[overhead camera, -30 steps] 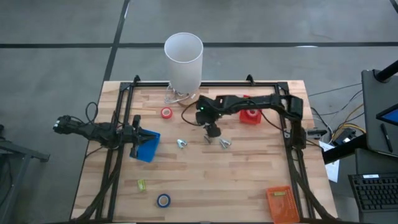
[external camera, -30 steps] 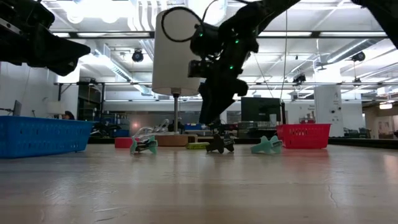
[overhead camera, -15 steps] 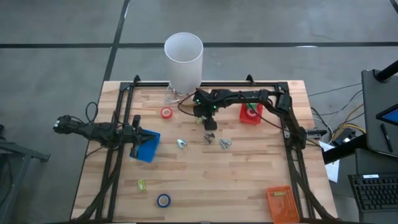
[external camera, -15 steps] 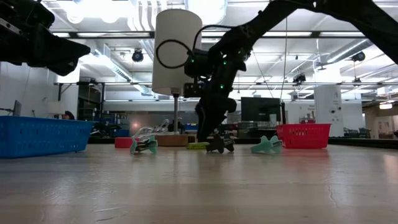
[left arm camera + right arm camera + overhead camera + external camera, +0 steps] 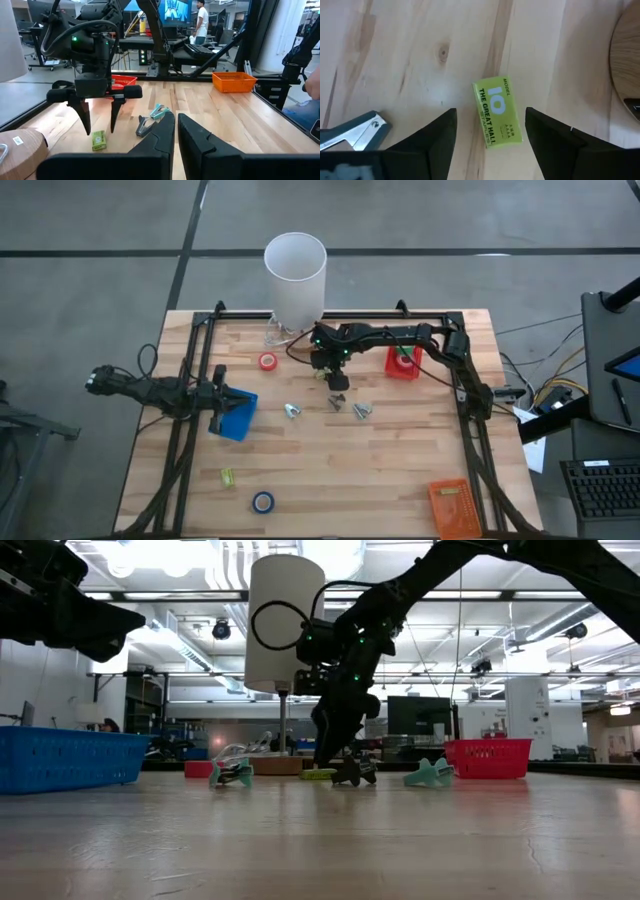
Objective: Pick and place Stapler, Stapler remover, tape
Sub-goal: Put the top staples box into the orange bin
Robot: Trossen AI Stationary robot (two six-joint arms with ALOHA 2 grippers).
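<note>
Right wrist view: the right end effector [image 5: 489, 130] is seen spread open over a green staple box [image 5: 497, 111] lying flat on the surface [image 5: 410, 55]. It is judged light, stiff and best pinched across its narrow sides. The left end effector [image 5: 176, 131], nearly closed, waits beside the blue bin [image 5: 236, 416]. No stapler can be made out.

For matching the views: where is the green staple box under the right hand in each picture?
Right wrist view: green staple box at centre, between open fingers.
Left wrist view: lower left.
Low view: centre, on table.
High view: not visible, under right hand.
Landmark: that hand.
</note>
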